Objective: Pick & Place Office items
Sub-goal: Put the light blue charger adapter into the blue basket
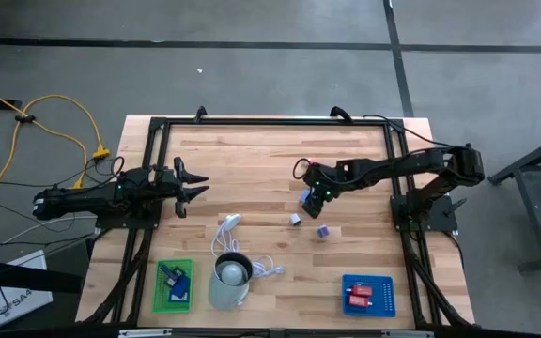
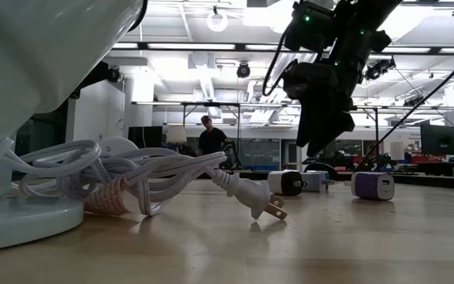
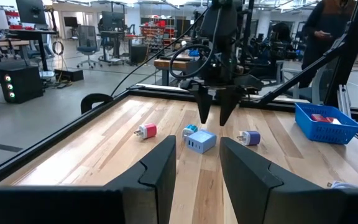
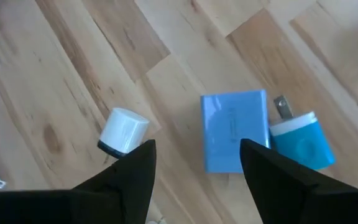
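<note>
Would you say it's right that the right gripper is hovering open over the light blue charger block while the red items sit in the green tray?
Not quite: the red items sit in the blue tray, as the high view shows; the green tray holds blue pieces. The rest stands: the right gripper hovers open over the light blue charger block.

I work in a large open robotics lab: strip-lit industrial ceiling (image 2: 211,55), concrete floor (image 1: 252,56), rows of benches with monitors (image 3: 30,11), office chairs (image 3: 89,43), a person (image 2: 210,138) standing beyond my table (image 1: 252,160).
</note>
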Robot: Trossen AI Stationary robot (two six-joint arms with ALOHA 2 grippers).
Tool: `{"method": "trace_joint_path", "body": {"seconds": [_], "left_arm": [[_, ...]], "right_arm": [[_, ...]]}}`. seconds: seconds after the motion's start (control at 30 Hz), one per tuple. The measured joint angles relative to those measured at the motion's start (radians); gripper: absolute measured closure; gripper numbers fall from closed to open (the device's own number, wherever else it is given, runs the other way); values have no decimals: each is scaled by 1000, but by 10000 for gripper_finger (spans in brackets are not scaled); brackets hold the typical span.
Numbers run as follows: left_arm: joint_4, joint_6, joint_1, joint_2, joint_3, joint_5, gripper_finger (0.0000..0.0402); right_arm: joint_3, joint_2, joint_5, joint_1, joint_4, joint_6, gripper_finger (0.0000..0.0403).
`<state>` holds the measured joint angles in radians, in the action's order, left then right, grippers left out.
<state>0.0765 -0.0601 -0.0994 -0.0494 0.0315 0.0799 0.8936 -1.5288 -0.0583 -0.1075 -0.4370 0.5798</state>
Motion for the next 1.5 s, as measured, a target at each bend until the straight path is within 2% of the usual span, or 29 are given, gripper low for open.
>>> {"method": "trace_joint_path", "body": {"seconds": [0.17,0.4,0.6,0.93,1.5], "left_arm": [[0,0,0,0,0,0,281],[0,0,0,0,0,0,281],[0,0,0,0,0,0,281],[0,0,0,0,0,0,281],[0,0,0,0,0,0,281]], "right_arm": [[7,0,-23,-32,-16,-66,183],[123,0,-46,-64,-184,-182,183],[148,-8,-57,-63,-252,-191,183],[147,-121,-41,-22,-187,-192,183],[147,-165,27,-4,-187,-213,183]]}}
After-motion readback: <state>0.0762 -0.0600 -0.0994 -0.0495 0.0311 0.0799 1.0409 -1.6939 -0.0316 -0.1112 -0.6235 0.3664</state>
